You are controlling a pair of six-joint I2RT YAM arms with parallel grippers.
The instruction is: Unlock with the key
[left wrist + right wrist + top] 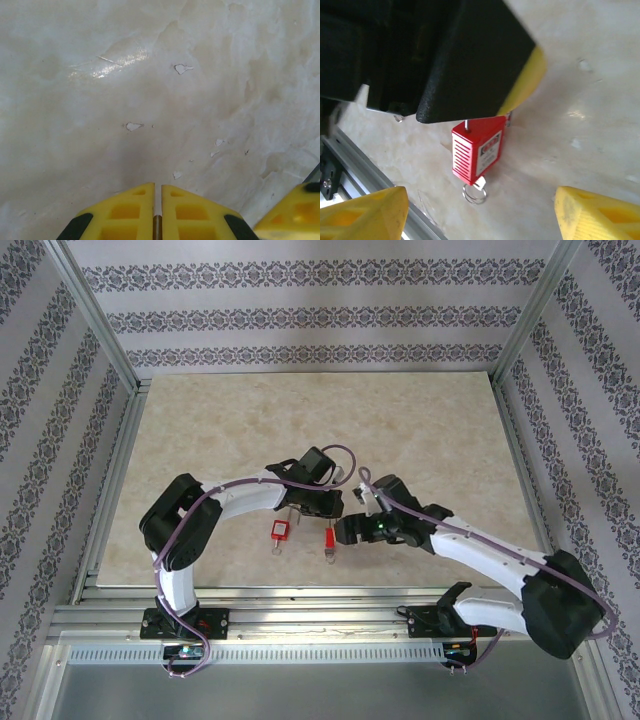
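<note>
While the left gripper [158, 200] is clamped on the thin metal shackle [157, 227], the red padlock [476, 150] hangs beneath it, over the table [420, 430] close to the near edge and about at its middle. We judge this hold to be deliberate: pinching the shackle steadies the body and leaves the underside free. The padlock's long axis stands nearly upright, slightly tilted, with the shackle end up and the keyway end down. Its ribbed side and labelled face are both turned toward the right gripper [481, 195]. A wire ring [474, 194] with a pale tab dangles from the bottom, which suggests the key [480, 183] is already seated there. We cannot tell whether the ring touches the table. The right gripper has its jaws spread wide and holds nothing, lined up level with the lower end of the padlock, apparently to take the key. A second red padlock sits farther left, under the left arm.
</note>
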